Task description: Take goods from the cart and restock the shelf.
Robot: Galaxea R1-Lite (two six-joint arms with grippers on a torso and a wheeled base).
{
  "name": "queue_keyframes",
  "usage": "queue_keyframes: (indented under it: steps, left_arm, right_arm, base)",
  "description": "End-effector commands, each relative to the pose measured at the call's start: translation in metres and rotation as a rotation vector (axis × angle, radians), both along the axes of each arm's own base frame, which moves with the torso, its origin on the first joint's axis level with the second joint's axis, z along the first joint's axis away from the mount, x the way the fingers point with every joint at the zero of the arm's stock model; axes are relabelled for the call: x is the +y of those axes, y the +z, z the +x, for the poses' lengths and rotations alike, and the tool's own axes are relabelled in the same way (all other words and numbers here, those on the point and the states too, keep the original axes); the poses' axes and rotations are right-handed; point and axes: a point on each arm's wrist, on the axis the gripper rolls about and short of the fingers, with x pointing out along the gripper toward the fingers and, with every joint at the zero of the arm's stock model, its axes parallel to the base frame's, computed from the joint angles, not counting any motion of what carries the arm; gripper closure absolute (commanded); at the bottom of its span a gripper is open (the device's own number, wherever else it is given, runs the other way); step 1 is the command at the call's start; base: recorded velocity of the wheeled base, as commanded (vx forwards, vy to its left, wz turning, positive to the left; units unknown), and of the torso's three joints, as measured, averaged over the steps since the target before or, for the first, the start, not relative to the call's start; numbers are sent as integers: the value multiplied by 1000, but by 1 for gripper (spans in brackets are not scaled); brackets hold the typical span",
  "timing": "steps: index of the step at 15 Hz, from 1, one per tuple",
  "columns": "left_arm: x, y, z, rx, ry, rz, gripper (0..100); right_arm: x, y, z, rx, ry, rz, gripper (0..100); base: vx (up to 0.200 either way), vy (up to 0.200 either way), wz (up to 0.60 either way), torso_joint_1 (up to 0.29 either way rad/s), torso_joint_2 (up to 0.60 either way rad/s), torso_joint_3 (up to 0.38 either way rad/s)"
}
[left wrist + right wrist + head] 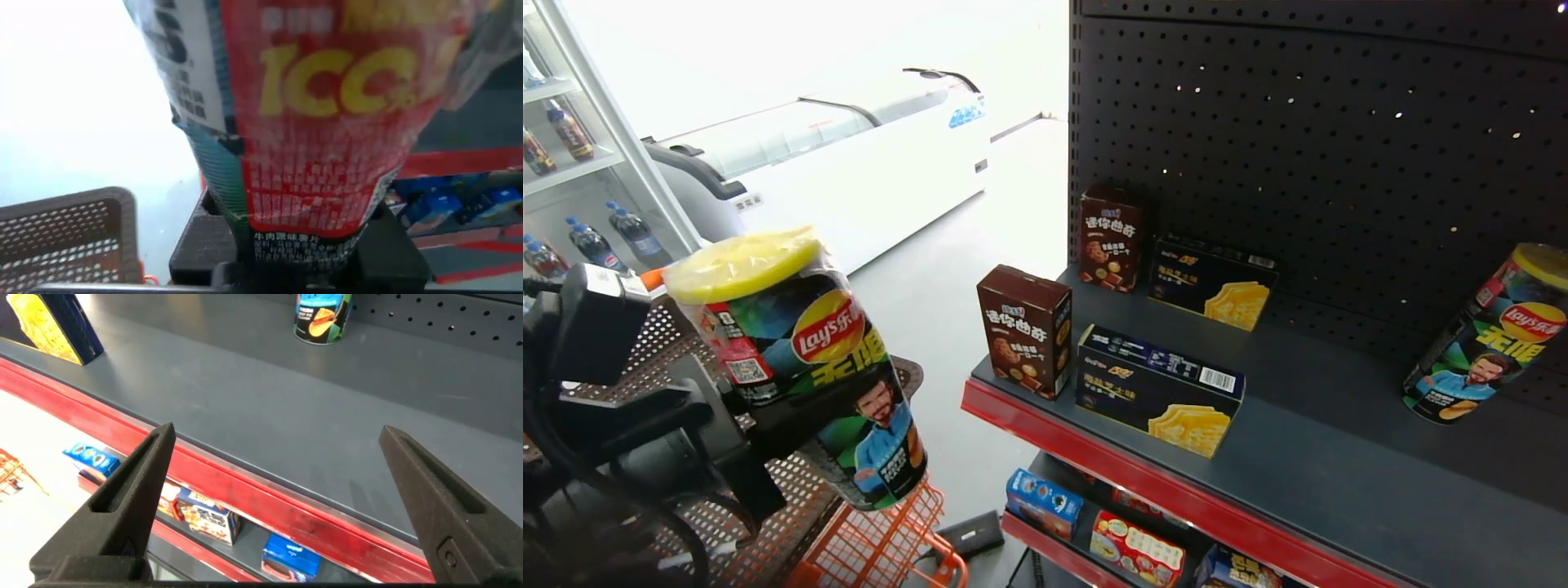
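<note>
Left pincer is gripping a chip can over the cart, so the carry step is running. Next move, as I judge it: swinging toward 3 o'clock onto the bare shelf. Right pincer is hanging open.

Two of each kind: chip can, brown biscuit box, dark blue box.

shelf: dark grey metal shelf board with red front strip, below the spread jaws of the right gripper | beyond jaws, by black perforated back panel: tall chip canister with yellow lid | robot's left of jaws: two dark blue cardboard boxes with yellow picture; two brown cardboard cookie boxes, all standing
</note>
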Motion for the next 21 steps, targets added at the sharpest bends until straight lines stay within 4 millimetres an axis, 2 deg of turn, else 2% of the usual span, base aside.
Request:
queue_keyframes:
  steps: [1,3,6,11,21]
  left_arm:
    - [-13,-2,-16,-5,-121,-3,100]
    - [-17,-7,-21,12,-170,4,100]
    - [-20,-7,-16,20,-172,8,100]
    - [-36,-3,11,41,-186,20,100]
    - [-41,0,13,19,-261,26,100]
  right_arm:
    - [0,0,0,0,-1,0,0]
    - [0,0,0,2,7,-5,0]
    - [0,0,0,0,7,-3,0]
    - [0,0,0,2,7,-3,0]
    - [0,0,0,2,7,-5,0]
  base:
    - [0,0,0,0,0,0]
    - [0,0,0,0,0,0]
    - [0,0,0,0,0,0]
    - [0,0,0,0,0,0]
    - [0,0,0,0,0,0]
